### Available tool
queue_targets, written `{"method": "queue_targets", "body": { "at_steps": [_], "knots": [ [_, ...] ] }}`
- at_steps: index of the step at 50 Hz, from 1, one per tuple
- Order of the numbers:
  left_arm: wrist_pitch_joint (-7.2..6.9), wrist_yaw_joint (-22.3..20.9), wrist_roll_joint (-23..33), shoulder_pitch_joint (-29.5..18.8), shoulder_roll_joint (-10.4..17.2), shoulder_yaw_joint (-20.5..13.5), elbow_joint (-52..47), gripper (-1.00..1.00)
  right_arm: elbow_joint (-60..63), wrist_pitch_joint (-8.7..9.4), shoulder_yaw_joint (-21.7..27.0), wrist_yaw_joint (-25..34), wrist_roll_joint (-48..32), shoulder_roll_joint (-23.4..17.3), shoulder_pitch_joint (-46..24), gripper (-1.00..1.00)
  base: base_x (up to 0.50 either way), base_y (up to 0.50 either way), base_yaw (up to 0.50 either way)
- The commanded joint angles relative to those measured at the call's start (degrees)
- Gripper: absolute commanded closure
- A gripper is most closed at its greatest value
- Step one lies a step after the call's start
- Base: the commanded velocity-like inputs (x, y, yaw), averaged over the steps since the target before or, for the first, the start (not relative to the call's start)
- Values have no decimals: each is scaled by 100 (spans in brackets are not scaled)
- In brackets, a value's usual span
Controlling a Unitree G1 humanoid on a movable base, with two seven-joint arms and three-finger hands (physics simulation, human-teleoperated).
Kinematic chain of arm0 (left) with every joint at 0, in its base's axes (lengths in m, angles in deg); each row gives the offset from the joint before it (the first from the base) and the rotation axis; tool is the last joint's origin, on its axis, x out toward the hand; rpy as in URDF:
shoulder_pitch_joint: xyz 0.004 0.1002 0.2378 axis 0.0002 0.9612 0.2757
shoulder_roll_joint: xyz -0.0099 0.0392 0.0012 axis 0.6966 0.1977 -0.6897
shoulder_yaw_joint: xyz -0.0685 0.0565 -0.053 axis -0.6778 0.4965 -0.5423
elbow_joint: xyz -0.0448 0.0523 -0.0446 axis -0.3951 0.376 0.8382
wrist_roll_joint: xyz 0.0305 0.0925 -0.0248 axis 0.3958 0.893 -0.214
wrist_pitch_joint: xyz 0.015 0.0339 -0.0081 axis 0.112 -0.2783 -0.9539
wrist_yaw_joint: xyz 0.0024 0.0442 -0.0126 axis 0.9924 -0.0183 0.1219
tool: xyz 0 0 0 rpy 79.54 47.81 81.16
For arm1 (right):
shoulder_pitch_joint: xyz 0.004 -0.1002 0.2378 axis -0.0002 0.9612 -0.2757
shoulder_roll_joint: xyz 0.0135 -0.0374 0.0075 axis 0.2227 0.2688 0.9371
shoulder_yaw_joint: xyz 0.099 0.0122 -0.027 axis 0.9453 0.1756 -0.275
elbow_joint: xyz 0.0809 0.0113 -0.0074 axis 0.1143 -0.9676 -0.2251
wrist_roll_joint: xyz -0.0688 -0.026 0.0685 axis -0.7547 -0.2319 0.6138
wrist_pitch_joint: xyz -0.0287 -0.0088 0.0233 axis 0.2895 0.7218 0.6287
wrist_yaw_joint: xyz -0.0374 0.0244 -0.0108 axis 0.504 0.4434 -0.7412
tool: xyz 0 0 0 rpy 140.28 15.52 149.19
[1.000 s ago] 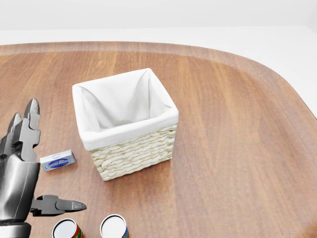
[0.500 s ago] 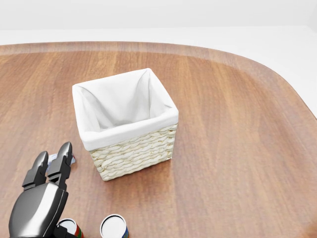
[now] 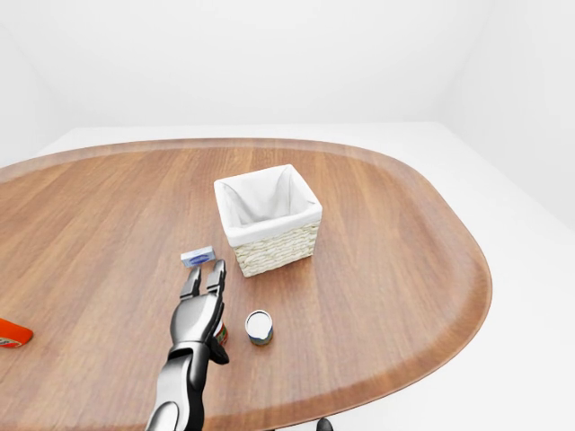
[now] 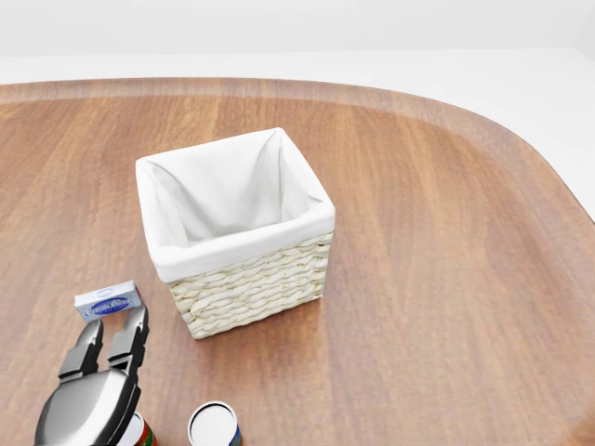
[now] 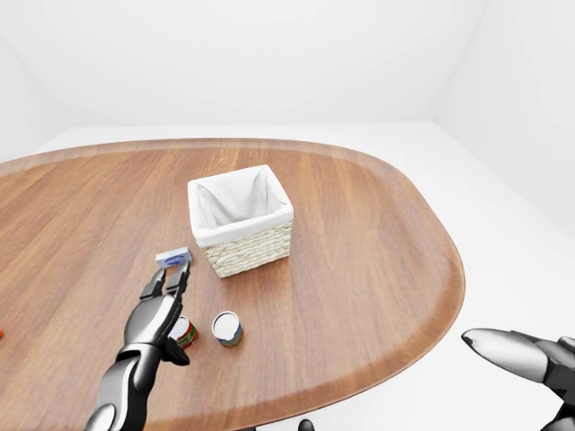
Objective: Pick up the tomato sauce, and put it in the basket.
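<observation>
— What is different now?

— The left hand (image 4: 93, 395) sits lower and flatter than a second ago. Its fingers (image 4: 130, 336), then raised upright near the table's left edge, now stretch out level over the red can (image 5: 185, 334) near the table's bottom edge.

— Anything uncovered?

— Yes. Half a second ago the fingertips hid most of the small blue and white box (image 4: 109, 300); now it shows whole, just beyond them.
</observation>
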Motion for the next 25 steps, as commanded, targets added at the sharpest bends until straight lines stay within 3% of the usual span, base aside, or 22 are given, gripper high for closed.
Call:
{"method": "queue_targets", "body": {
  "at_steps": [1, 8, 25],
  "knots": [
    [0, 177, 89, -177, 67, 4, 597, -100, 0, 0, 14, -52, 71, -56, 29, -100, 0, 0, 0],
    [0, 389, -13, -449, 131, -10, 1225, -100, 0, 0, 11, -117, 113, -116, 22, -100, 0, 0, 0],
    [0, 499, -125, -632, 237, -43, 1644, -100, 0, 0, 1, -57, 40, -50, -1, -100, 0, 0, 0]
  ]
}}
